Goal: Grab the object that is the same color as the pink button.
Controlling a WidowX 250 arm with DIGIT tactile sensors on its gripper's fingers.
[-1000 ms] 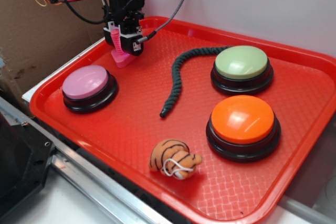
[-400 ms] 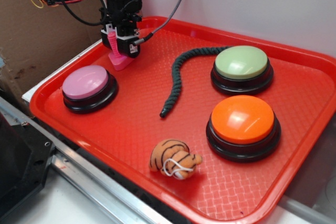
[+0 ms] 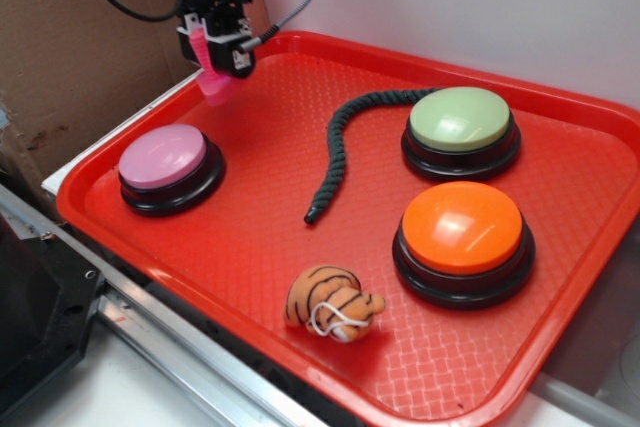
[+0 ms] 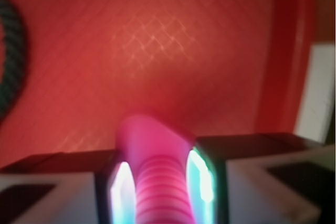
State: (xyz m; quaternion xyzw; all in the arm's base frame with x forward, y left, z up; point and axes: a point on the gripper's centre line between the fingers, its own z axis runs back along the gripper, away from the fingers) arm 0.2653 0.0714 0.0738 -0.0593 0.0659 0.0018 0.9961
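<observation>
My gripper (image 3: 212, 55) hangs above the tray's far left corner, shut on the object, a small hot-pink toy bolt (image 3: 213, 81). The bolt is lifted off the tray, its flat base pointing down. In the wrist view the bolt's ribbed shaft (image 4: 160, 182) sits squeezed between my two fingers, with the base sticking out toward the tray floor. The pink button (image 3: 163, 156), a pale pink dome on a black base, stands at the tray's left edge, below and in front of the gripper.
A red tray (image 3: 250, 247) holds a green button (image 3: 460, 119), an orange button (image 3: 462, 228), a dark twisted rope (image 3: 335, 147) and a striped plush tiger (image 3: 330, 301). Cardboard stands at the left, a white wall behind.
The gripper has risen, carrying the pink bolt up off the tray floor where its base rested before.
</observation>
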